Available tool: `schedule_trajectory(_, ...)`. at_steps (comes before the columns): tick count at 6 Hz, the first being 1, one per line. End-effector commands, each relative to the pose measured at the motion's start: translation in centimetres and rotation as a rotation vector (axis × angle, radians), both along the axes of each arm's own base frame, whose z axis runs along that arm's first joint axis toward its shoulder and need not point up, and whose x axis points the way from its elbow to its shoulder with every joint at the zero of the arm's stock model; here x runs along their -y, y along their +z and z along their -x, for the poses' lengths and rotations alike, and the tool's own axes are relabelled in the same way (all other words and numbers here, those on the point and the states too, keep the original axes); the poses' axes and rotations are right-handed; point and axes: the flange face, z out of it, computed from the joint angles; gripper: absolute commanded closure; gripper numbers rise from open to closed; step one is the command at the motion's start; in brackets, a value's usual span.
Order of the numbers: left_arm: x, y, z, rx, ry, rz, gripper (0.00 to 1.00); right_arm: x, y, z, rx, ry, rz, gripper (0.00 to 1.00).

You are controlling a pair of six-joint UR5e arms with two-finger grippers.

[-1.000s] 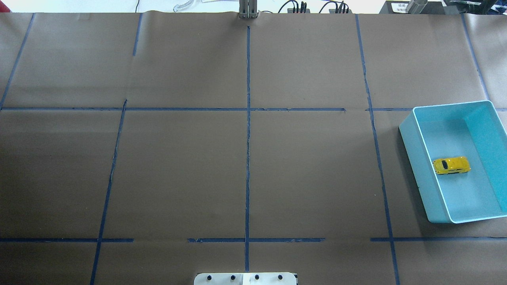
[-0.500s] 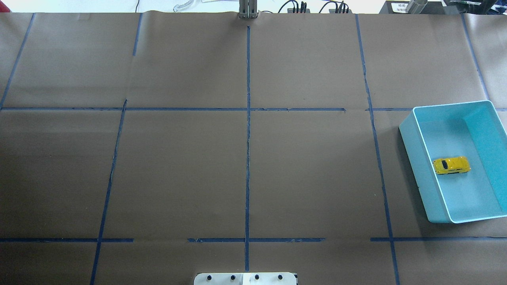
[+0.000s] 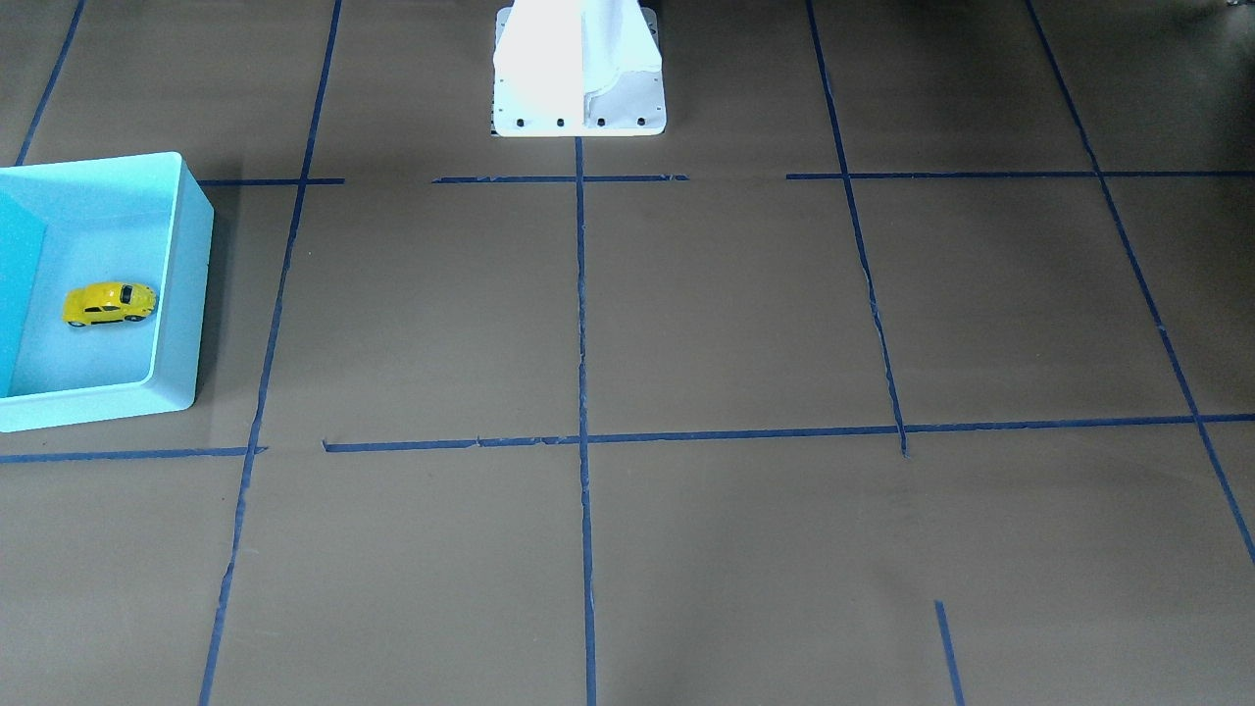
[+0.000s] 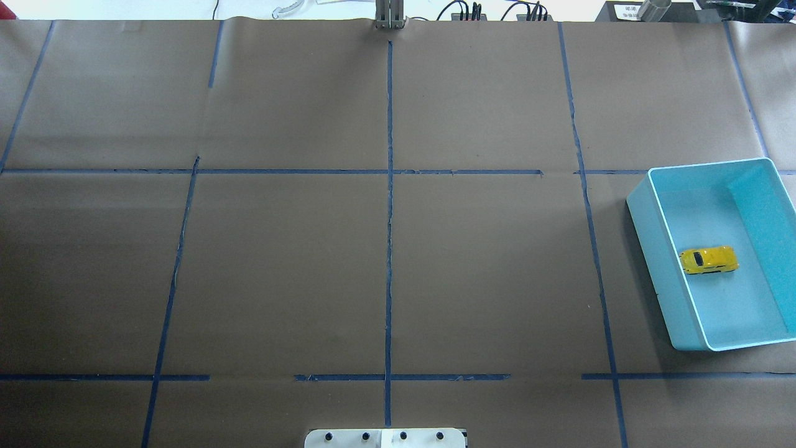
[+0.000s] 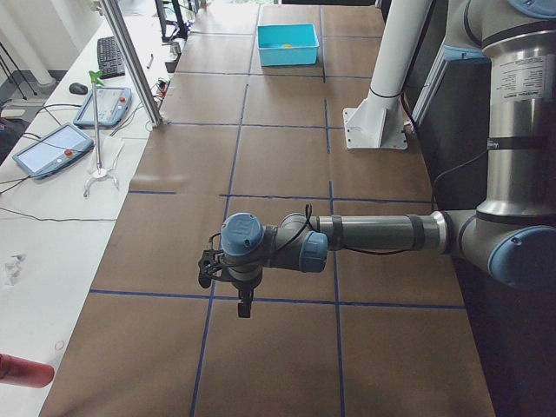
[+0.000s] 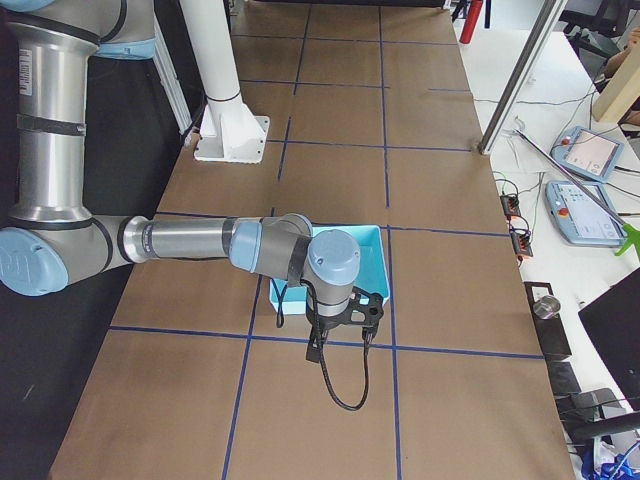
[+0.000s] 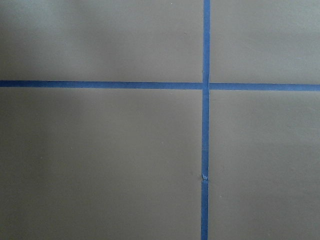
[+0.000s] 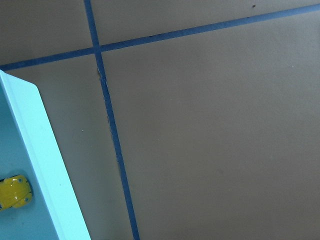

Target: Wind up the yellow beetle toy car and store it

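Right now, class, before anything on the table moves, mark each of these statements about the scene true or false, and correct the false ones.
1. The yellow beetle toy car lies inside the turquoise bin. True.
2. The car lies on its roof. False: it stands on its wheels, roof up.
3. The bin stands on the robot's left side of the table. False: it stands on the robot's right side, at the table's edge.
4. A robot hand is gripping the car. False: nothing touches the car; it rests free on the bin's floor.
5. Blue tape lines divide the brown table cover into fields. True.
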Motion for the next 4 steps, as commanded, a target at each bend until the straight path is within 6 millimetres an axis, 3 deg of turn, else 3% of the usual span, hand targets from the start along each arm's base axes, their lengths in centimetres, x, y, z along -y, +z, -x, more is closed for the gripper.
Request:
schedule_trajectory(1,0.01,-0.23,0.01,-0.002,-0.001,-0.003,0.0,0.62,-0.11,-0.02,-0.017,-0.006,-0.055,0.0)
schedule_trajectory(4,0.04,-0.45,0.01,-0.002,0.0,-0.009,0.0,1.02,-0.66,0.47,-0.009,-0.016,-0.067,0.0)
